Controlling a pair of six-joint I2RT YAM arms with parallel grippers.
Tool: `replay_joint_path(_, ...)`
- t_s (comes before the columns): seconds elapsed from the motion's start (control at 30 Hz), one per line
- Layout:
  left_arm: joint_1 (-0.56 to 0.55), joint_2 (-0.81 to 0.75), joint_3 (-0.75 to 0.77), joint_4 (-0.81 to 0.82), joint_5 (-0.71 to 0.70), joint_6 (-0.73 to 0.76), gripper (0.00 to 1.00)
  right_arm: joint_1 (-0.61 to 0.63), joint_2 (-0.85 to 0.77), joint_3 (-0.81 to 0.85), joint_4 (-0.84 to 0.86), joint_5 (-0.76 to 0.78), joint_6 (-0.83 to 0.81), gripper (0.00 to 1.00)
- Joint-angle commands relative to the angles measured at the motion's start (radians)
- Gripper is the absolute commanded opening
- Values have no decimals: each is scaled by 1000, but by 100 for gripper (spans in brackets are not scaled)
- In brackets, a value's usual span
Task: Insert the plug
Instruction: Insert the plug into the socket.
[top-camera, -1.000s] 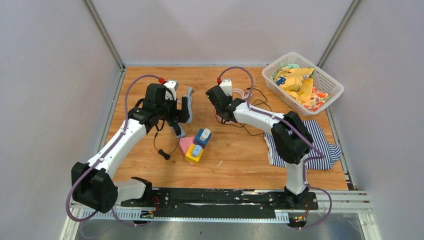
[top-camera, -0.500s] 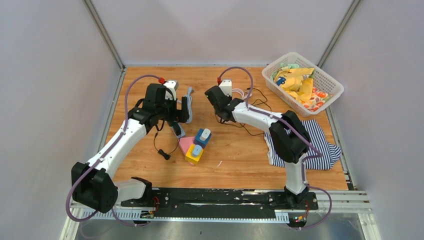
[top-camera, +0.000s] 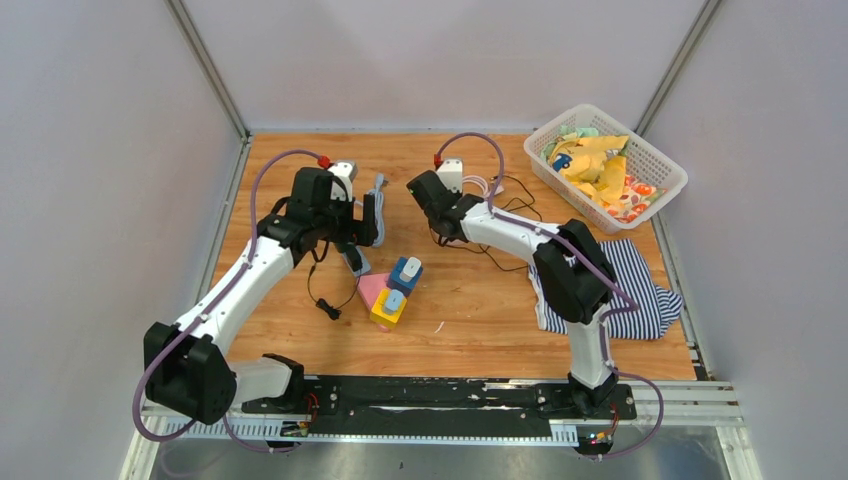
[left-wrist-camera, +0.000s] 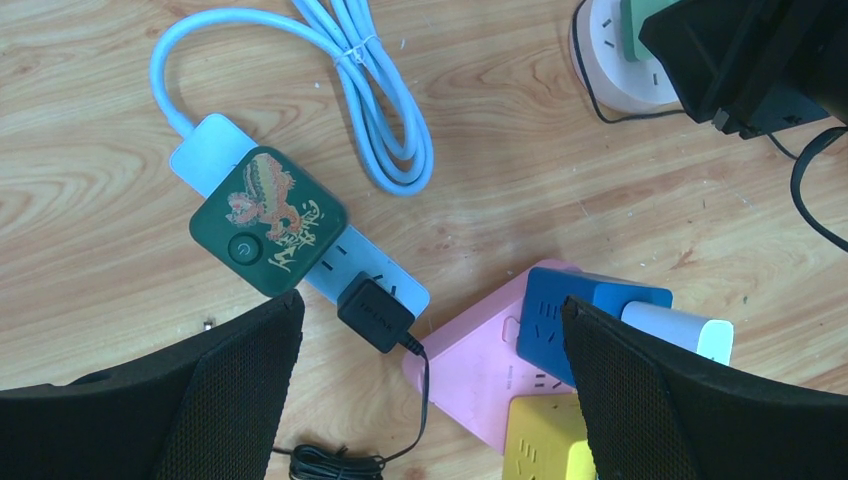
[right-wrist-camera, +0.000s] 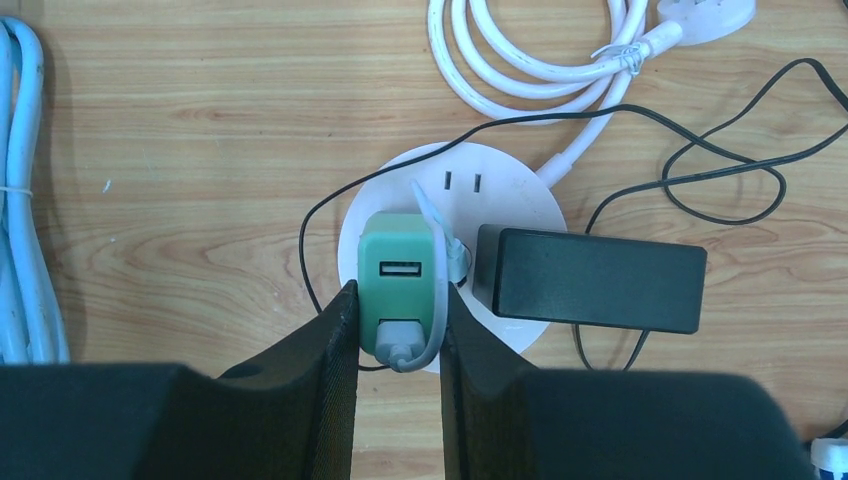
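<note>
My right gripper (right-wrist-camera: 398, 312) is shut on a green USB charger plug (right-wrist-camera: 402, 268) with a grey cable in its lower port. The plug stands on a round white socket (right-wrist-camera: 500, 185), beside a black adapter (right-wrist-camera: 590, 280) plugged into the same socket. In the top view the right gripper (top-camera: 441, 212) is at the table's middle back. My left gripper (left-wrist-camera: 430, 305) is open and empty above a light-blue power strip (left-wrist-camera: 268, 222) with a dark green dragon-printed block plugged into it. A small black plug (left-wrist-camera: 374, 315) sits in the strip's near end.
Pink (left-wrist-camera: 470, 370), blue (left-wrist-camera: 570, 315) and yellow (left-wrist-camera: 545, 440) socket cubes lie by the strip. A light-blue cable coil (left-wrist-camera: 370, 90) and a white cable coil (right-wrist-camera: 540, 50) lie behind. A basket (top-camera: 668, 172) of cloths and a striped cloth (top-camera: 640, 285) are at the right.
My right gripper has shifted slightly to the left with the green plug in it. The left arm has not moved.
</note>
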Motion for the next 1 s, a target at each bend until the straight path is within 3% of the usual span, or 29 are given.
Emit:
replay_joint_path(0.0,5,7,3,-17,-4,13,100,-15,130,-48,-160,-111,58,0)
replay_joint_path(0.37,5,6,9,-29,-21,14,100,-32,196,-107,-141,-255,74,0)
replay_joint_path(0.73,5,-28,5,-10,6,-15,100,-172,279,142,-304,-446,-163,0)
replay_joint_path(0.97,6,53,39,15,16,-97,97,-173,293,232,-375,-427,-296,0)
